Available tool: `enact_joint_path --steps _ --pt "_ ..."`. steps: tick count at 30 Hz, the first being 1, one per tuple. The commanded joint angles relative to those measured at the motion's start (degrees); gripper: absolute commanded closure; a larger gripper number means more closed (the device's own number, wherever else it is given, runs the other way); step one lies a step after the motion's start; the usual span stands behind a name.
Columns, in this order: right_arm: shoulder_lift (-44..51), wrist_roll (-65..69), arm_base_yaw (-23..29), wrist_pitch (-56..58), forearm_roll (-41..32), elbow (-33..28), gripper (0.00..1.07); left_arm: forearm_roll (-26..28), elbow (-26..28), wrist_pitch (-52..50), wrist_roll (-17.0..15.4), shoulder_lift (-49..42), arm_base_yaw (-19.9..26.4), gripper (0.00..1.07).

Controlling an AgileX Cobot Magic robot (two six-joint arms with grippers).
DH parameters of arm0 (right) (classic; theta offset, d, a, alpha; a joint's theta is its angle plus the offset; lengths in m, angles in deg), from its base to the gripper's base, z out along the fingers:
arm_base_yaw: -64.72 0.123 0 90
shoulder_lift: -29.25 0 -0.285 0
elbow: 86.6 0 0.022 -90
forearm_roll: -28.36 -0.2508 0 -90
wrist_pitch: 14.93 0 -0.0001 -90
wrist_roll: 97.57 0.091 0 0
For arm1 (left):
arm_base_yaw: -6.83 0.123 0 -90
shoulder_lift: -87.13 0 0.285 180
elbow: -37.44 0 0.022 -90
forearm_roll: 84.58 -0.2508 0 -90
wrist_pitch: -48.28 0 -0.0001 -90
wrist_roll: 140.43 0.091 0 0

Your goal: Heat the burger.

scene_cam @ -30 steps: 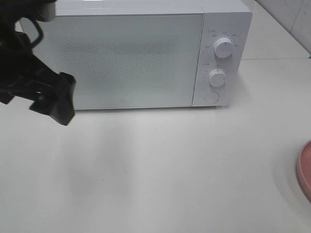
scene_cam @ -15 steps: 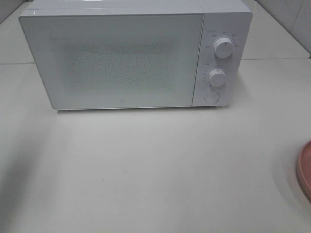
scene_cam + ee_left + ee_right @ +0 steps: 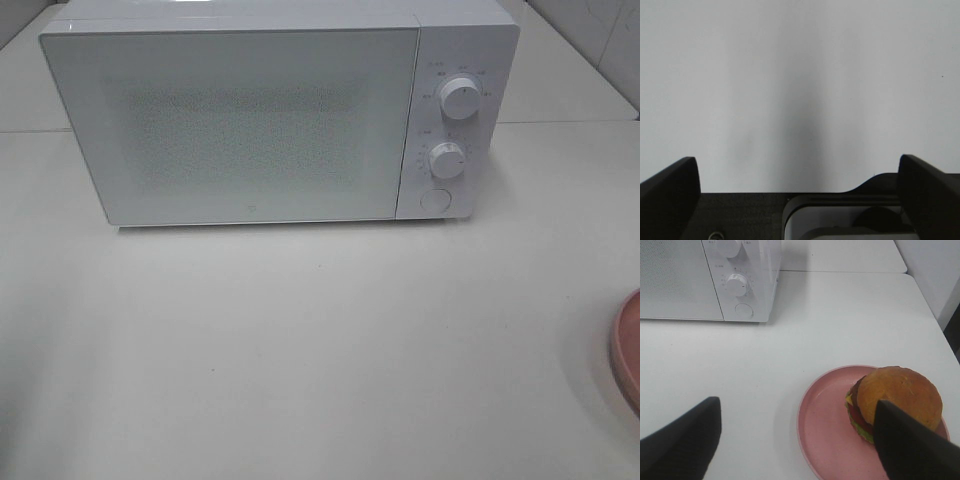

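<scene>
The burger (image 3: 900,395), with golden bun, dark patty, tomato and lettuce, sits on a round pink plate (image 3: 825,440) in the right wrist view. My right gripper (image 3: 797,407) is open and empty, hovering above and short of the plate. My left gripper (image 3: 797,165) is open and empty over bare white table. Neither gripper shows in the exterior high view; the burger is out of that view too. The white microwave (image 3: 250,120) stands at the back with its door shut; it also shows in the right wrist view (image 3: 690,280).
The microwave's control panel has two knobs (image 3: 459,97) and a round button (image 3: 434,200) on its right side. The pink plate's rim (image 3: 628,345) pokes in at the right edge of the exterior high view. The white table (image 3: 320,350) spreads in front.
The left arm, which stood before the microwave's left side a second ago, has withdrawn out of the exterior high view. The microwave and plate have not moved.
</scene>
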Motion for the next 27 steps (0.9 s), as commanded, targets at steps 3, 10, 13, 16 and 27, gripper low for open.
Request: enact_joint_path --steps 3,10,13,16,27 --pt "2.01 -0.46 -0.29 -0.74 0.11 -0.11 0.32 -1.43 -3.15 1.15 -0.74 -9.28 0.4 0.06" --pt "2.01 -0.46 -0.29 -0.74 0.11 -0.11 0.32 -5.27 -3.84 1.66 -3.61 -22.4 0.4 0.06" --pt "2.01 -0.46 -0.29 -0.74 0.11 -0.11 0.32 -6.76 -3.84 1.66 -3.95 -28.93 0.4 0.06" --pt "2.01 -0.46 -0.29 -0.74 0.11 -0.11 0.32 -7.68 -3.84 1.6 -4.87 -35.07 0.4 0.06" --pt "1.83 -0.46 -0.29 -0.74 0.11 -0.11 0.32 -8.08 -3.84 1.55 -4.87 -43.49 0.4 0.06"
